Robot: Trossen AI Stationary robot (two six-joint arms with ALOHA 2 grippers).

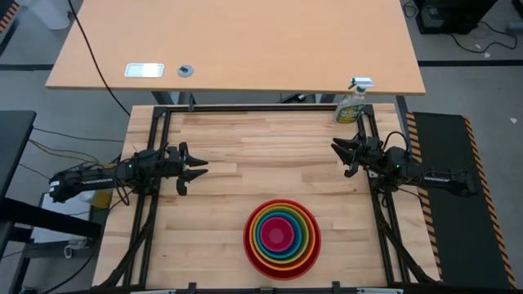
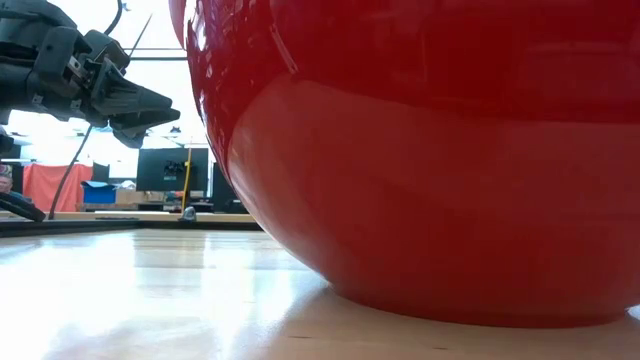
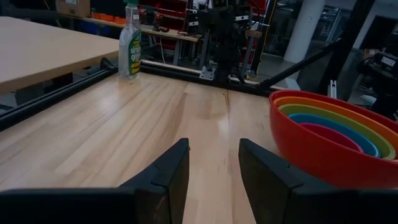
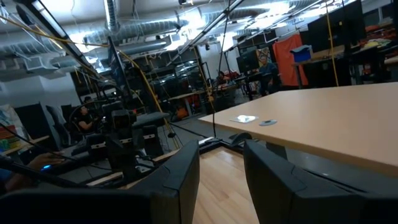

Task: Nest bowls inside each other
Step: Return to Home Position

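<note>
The bowls [image 1: 282,238] sit nested near the table's front edge, right of centre: red outermost, then orange, lime green and blue, with pink-magenta in the middle. The red bowl's base rests on the wooden top [image 2: 470,300]. In the left wrist view the stack [image 3: 333,137] shows its coloured rims. My left gripper [image 1: 200,167] hovers open at the table's left side, fingers level, pointing toward the right. My right gripper [image 1: 337,149] hovers open at the right side, pointing toward the left. Neither gripper has anything between its fingers.
A green spray bottle [image 1: 352,102] stands at the table's far right corner. Beyond the far edge is a larger light wooden desk [image 1: 237,41]. Bare wooden tabletop [image 1: 261,155] lies between the two grippers.
</note>
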